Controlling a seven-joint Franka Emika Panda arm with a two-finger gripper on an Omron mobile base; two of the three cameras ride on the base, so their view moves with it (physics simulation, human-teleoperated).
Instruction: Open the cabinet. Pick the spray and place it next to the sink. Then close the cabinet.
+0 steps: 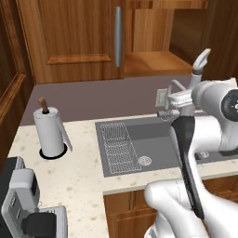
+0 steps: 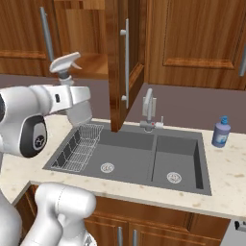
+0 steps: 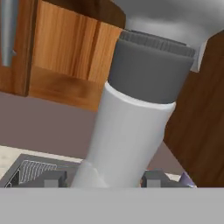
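Between the jaws stood the spray [image 3: 127, 127], its white body clamped by the two dark finger tips at the bottom of the hand view, grey collar and trigger head rising above them. The gripper [image 3: 105, 178] held it upright, out of the cabinet [image 2: 122, 62] and in front of the sink [image 2: 134, 153].

Beyond the jaws and to their left lay the wire rack [image 2: 79, 146] in the left basin, with the counter [image 2: 226, 158] around it. Beyond them the cabinet's right door hung open, its edge and grey bar handle [image 2: 126, 60] jutting over the sink toward the faucet [image 2: 149, 110]; the shelf [image 1: 155, 62] behind looked bare.

Judged from here, the open door was the main hazard: a sideways carry could knock the spray's head or the arm against it. Released over the basin, the bottle would drop into it, not beside the sink. A tall, narrow bottle could also topple if set down tilted.

No brand or writing could be read; the far blue bottle [image 2: 221, 132] carried a label too small to make out.
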